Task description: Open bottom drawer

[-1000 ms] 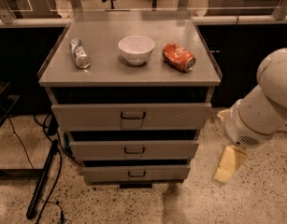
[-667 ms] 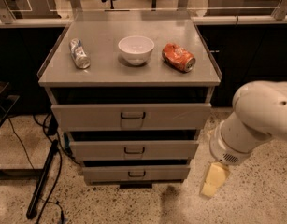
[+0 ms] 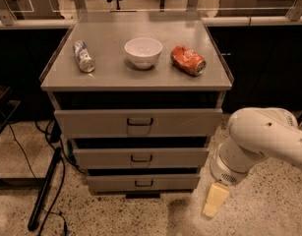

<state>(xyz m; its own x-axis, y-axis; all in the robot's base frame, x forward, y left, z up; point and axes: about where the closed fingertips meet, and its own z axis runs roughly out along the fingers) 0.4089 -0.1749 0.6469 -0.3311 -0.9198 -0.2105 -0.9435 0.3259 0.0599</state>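
While the pincer [image 3: 215, 200] hangs low off the desk's [image 3: 111, 78] right front corner, near the floor [image 3: 258, 215], the bottom drawer [image 3: 111, 182] looks shut at the very base, its small handle [image 3: 143, 183] untouched. Pincer open or closed? I cannot tell. That low height matches the handle's level, I'd say. Bare floor ahead leaves room to swing across and pull straight out, with the bowl [image 3: 143, 52] well clear above.

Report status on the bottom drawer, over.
Pincer low, right of the cabinet, touching nothing. Bottom drawer not pulled out, handle not yet gripped. Bowl and crushed can on top, out of the way.
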